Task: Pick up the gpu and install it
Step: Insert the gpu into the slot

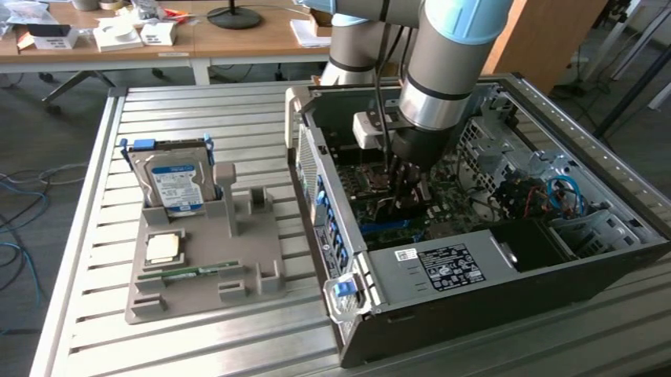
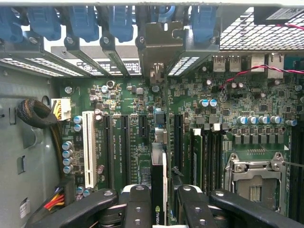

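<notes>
The gpu (image 2: 158,180) is a thin dark card seen edge-on, standing upright between my fingers (image 2: 137,204), with a green logo on its near edge. Its silvery bracket (image 2: 154,47) reaches the row of rear slot openings in the computer case. My gripper (image 2: 159,202) is shut on the card, directly over the black expansion slots (image 2: 124,142) of the green motherboard (image 2: 199,109). I cannot tell whether the card sits in a slot. In the exterior view my gripper (image 1: 404,179) is low inside the open case (image 1: 441,267), over the motherboard.
On the exterior view's left, a grey holder (image 1: 199,267) carries a blue-labelled hard drive (image 1: 173,182), a small square chip (image 1: 163,249) and a green memory stick (image 1: 194,272). Inside the case are a white slot (image 2: 88,147), a CPU socket (image 2: 254,175) and red-black wires (image 2: 247,71).
</notes>
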{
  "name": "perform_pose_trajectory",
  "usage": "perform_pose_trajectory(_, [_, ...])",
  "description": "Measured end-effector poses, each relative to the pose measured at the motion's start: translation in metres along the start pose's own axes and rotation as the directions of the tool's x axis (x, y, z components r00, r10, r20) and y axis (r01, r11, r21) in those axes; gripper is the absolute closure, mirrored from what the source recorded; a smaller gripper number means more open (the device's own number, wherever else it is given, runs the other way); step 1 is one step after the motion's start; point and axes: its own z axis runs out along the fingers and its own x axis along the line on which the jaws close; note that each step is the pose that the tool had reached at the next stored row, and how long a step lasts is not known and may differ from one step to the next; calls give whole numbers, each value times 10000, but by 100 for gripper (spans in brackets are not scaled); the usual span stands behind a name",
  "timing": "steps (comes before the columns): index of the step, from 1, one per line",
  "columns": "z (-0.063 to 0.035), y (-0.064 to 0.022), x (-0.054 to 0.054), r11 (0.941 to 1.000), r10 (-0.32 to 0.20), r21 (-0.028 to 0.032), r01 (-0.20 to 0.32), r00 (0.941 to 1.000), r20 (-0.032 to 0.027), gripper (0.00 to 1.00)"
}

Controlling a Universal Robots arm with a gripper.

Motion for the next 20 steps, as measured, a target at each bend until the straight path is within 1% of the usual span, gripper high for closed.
perform_pose_trajectory(20, [-37,5,-3,10000,5,1,-5,10000,0,74])
